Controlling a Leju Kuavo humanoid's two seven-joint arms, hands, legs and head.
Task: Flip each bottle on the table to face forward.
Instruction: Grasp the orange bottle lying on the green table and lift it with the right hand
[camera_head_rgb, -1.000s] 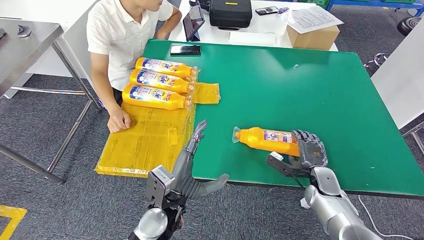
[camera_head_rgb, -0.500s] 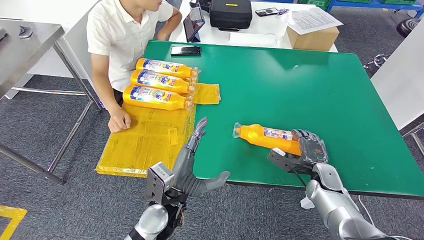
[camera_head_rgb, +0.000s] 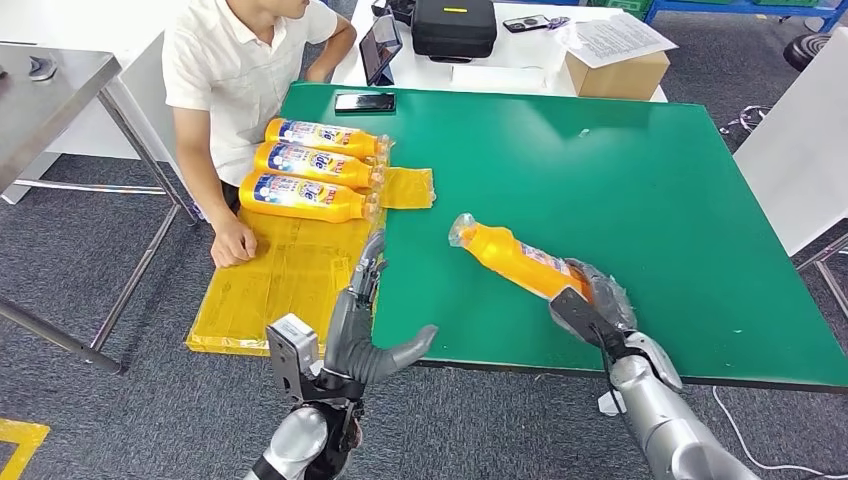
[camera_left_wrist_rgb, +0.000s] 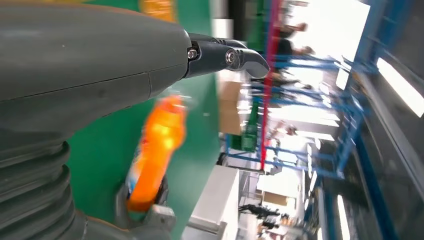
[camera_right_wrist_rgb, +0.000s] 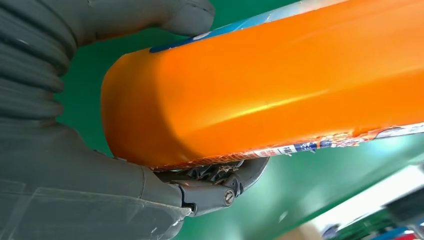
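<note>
My right hand (camera_head_rgb: 598, 305) grips the base of an orange bottle (camera_head_rgb: 515, 259) and holds it tilted above the green table (camera_head_rgb: 620, 170), cap end raised toward the far left. The right wrist view shows the same bottle (camera_right_wrist_rgb: 280, 85) close up, with thumb and fingers (camera_right_wrist_rgb: 220, 182) wrapped round its bottom. My left hand (camera_head_rgb: 362, 318) hovers at the table's near left edge, fingers spread and holding nothing. In the left wrist view the bottle (camera_left_wrist_rgb: 157, 150) appears blurred beyond the left hand (camera_left_wrist_rgb: 100, 65). Three more orange bottles (camera_head_rgb: 318, 166) lie side by side at the far left, labels up.
A person in a white shirt (camera_head_rgb: 225, 70) sits at the table's left side, one hand (camera_head_rgb: 235, 243) resting on a yellow plastic sheet (camera_head_rgb: 290, 270). A phone (camera_head_rgb: 364, 102), a tablet (camera_head_rgb: 386, 47), a black case (camera_head_rgb: 454, 26) and a cardboard box (camera_head_rgb: 615, 72) lie at the far edge.
My right hand has lifted the bottle off the table and swung it, so its cap end now points up and further away. The view has shifted slightly. My left hand stays spread.
</note>
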